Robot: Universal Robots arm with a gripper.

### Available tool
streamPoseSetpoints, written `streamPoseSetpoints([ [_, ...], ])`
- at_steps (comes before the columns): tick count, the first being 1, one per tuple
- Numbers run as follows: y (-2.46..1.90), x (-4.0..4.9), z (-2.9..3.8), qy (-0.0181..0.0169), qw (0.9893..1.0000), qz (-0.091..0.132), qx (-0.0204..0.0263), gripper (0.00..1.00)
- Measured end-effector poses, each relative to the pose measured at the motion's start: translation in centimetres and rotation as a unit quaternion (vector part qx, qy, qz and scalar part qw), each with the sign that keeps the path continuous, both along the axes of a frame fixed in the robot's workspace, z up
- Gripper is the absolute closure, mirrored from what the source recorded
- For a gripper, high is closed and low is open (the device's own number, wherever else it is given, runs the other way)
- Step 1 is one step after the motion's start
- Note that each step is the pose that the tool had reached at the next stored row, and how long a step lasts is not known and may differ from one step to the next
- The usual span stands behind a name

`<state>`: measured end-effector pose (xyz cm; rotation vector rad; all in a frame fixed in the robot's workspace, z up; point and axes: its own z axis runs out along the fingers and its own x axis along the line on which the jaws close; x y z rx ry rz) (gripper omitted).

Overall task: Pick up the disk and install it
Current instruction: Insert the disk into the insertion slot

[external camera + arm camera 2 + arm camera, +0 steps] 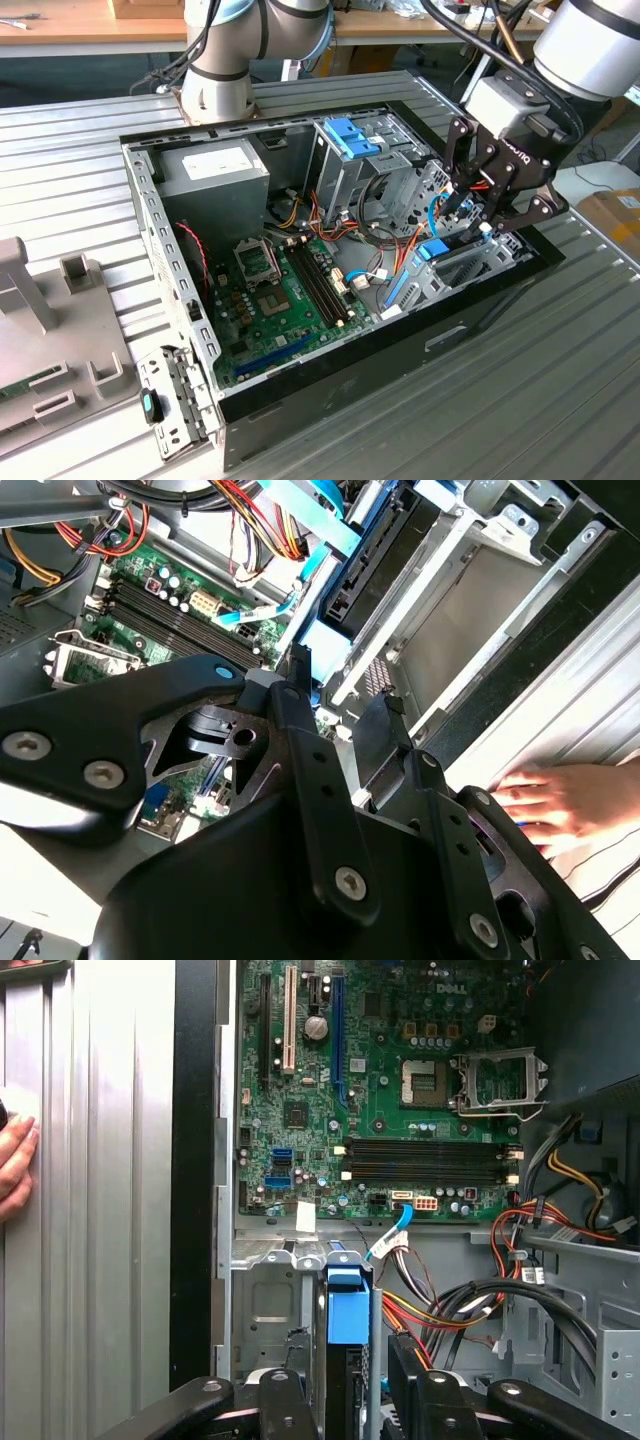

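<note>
Now: the ribbed grey metal tabletop [560, 380] carries the open black computer case [330, 375]. In its silver sheet-metal drive bay [265, 1300], at the exterior view's right, the dark grey disk with blue plastic rails and tab [347, 1340] stands slotted between the walls. My black fingers [285, 1405] are parted, gripping nothing, one on either side of it. Judgement: pick-up done, insertion mostly done; full seating unconfirmed.

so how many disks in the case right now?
1: the disk sits in the bay beside the motherboard, under the gripper. Others may be hidden in the silver cage.
</note>
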<state>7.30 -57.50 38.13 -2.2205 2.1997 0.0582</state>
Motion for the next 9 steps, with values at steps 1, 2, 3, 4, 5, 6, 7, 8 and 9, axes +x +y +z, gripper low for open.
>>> streamPoseSetpoints([
  [1, 0.0, 0.0, 0.0, 0.0, 1.0, 0.0, 0.0, 0.56],
  [2, 0.0, 0.0, -0.01, 0.0, 1.0, 0.0, 0.0, 0.56],
  [3, 0.0, 0.0, -0.01, 0.0, 1.0, 0.0, 0.0, 0.56],
  [4, 0.0, 0.0, -0.02, 0.0, 1.0, 0.0, 0.0, 0.56],
  [5, 0.0, 0.0, -0.02, 0.0, 1.0, 0.0, 0.0, 0.56],
  [6, 0.0, 0.0, -0.03, 0.0, 1.0, 0.0, 0.0, 0.56],
  [7, 0.0, 0.0, -0.04, 0.0, 1.0, 0.0, 0.0, 0.56],
  [8, 0.0, 0.0, -0.04, 0.0, 1.0, 0.0, 0.0, 0.56],
  [9, 0.02, 0.04, -0.06, 0.0, 1.0, 0.0, 0.0002, 0.56],
])
